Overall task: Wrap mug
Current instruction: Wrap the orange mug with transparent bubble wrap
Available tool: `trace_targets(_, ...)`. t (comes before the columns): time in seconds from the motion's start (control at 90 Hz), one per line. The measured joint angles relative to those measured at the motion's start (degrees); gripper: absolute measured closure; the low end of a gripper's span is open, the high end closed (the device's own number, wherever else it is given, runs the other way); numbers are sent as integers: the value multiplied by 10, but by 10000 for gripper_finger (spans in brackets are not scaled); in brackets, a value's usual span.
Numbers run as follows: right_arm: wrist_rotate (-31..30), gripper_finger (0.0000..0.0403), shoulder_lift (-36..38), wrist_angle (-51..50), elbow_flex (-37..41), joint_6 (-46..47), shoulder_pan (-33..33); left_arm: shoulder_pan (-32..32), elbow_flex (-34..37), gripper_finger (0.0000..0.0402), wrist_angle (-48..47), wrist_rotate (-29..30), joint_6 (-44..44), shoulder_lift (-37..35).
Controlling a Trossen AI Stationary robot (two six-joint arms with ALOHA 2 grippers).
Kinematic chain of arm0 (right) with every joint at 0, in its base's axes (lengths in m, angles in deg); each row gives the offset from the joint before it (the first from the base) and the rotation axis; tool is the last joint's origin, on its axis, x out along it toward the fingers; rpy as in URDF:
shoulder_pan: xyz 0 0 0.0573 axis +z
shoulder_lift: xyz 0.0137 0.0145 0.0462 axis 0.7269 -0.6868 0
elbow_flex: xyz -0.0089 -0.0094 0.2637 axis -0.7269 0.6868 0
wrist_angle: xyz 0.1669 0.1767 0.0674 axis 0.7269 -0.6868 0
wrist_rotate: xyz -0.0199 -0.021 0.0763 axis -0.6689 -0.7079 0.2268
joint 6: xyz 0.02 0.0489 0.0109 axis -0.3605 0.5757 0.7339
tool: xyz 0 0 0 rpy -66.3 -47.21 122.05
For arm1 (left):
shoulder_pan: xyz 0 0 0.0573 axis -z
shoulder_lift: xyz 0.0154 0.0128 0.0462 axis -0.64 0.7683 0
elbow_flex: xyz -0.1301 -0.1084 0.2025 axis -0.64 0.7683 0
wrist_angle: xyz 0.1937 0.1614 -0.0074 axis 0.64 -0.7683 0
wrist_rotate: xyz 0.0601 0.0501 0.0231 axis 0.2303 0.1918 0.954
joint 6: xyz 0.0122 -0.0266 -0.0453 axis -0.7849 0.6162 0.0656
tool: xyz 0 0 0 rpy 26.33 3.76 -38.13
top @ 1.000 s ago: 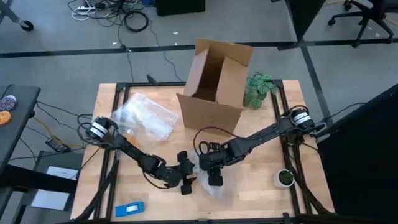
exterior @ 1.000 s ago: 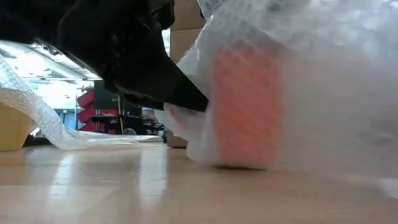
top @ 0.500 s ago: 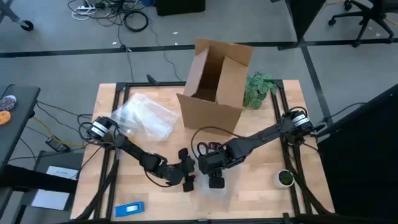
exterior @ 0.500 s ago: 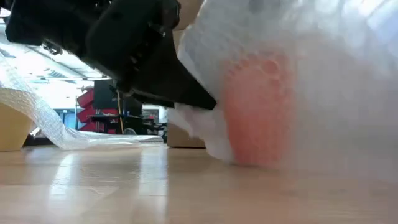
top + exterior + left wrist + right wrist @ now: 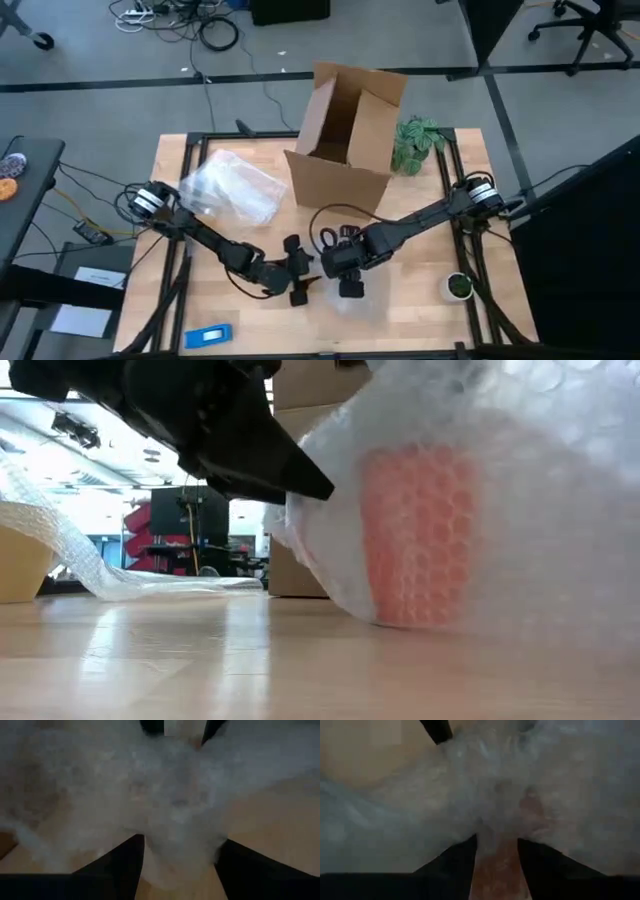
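The left gripper [image 5: 297, 283] has its fingers apart with a fold of bubble wrap [image 5: 520, 480] bunched between them, and the right gripper [image 5: 349, 287] also has its fingers apart, with the wrap between them. The mug [image 5: 415, 535] stands on the table [image 5: 200, 660] swathed in the wrap, between the two grippers.

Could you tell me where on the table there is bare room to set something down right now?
The front-right tabletop, between the bubble wrap bundle and the small green pot, looks bare. So does the front-left patch above the blue object. The centre is crowded: left gripper, right gripper, cardboard box.
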Motion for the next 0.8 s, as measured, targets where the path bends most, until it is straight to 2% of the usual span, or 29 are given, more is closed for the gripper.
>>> trace_targets(0.211,20,275,5,62,55,5,-3,0,0,193,4,-1,0,0)
trace_targets(0.433,25,275,4,62,57,9,-5,1,-21,193,-1,-2,-17,0)
trace_targets(0.8,27,275,2,55,56,13,-4,14,-87,193,-208,-5,-27,-60)
